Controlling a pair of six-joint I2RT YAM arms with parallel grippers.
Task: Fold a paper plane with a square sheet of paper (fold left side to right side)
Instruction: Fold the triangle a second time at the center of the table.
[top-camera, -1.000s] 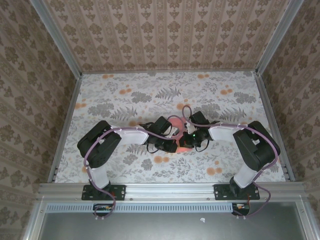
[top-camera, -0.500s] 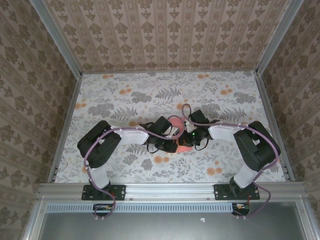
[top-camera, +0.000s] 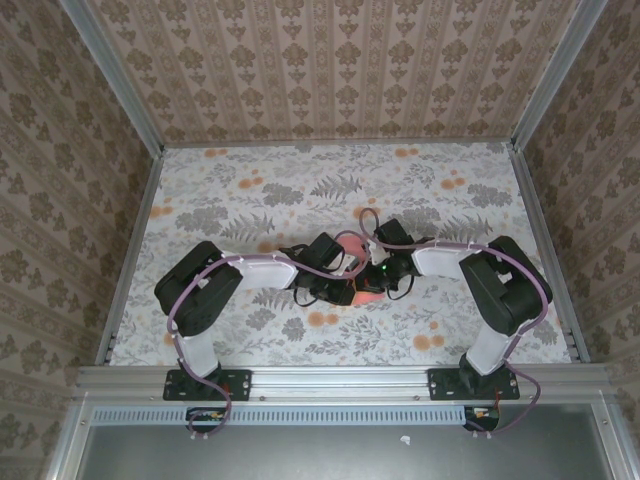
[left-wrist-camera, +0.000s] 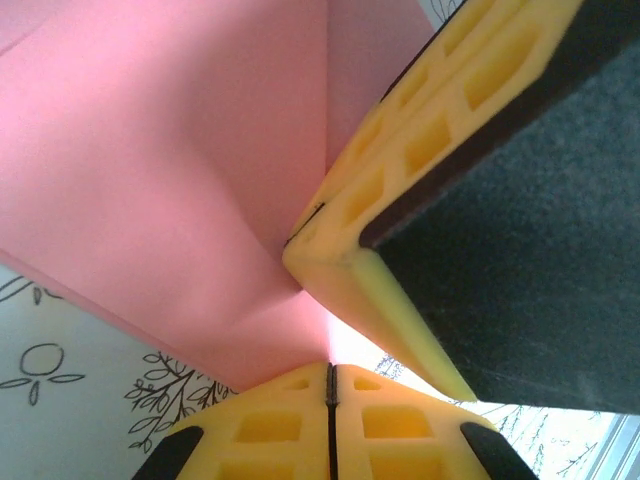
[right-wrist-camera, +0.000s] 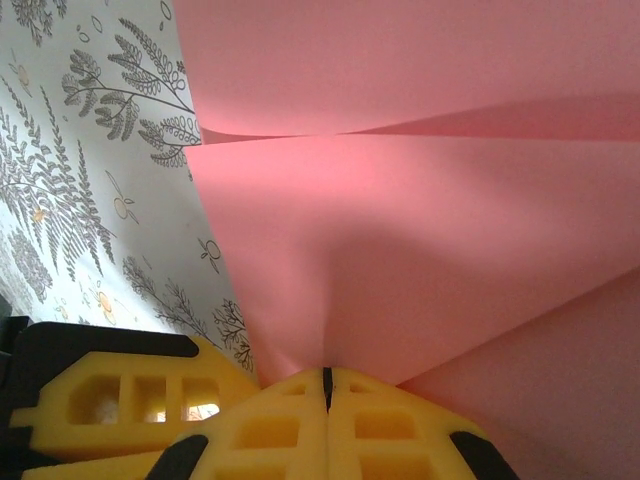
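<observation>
The salmon-pink sheet of paper (top-camera: 351, 245) is creased and raised off the middle of the table between both wrists. In the left wrist view the paper (left-wrist-camera: 170, 170) slopes down into my left gripper (left-wrist-camera: 330, 366), whose yellow jaws are shut on its lower edge. The right gripper's yellow fingers (left-wrist-camera: 400, 170) pinch the same paper just above. In the right wrist view the paper (right-wrist-camera: 420, 200) shows a horizontal crease, and my right gripper (right-wrist-camera: 325, 373) is shut on its edge. The left gripper's finger (right-wrist-camera: 110, 395) sits close beside it. From above, the left gripper (top-camera: 345, 282) and right gripper (top-camera: 378, 277) nearly touch.
The floral tablecloth (top-camera: 250, 200) covers the table, with orange flower blotches (top-camera: 322, 319) near the arms. Metal rails (top-camera: 130, 250) and patterned walls (top-camera: 330, 60) enclose the sides and back. Cables loop over both forearms.
The right arm's elbow and forearm have drawn slightly left and in towards the centre. Both grippers stay shut on the paper in almost the same place.
</observation>
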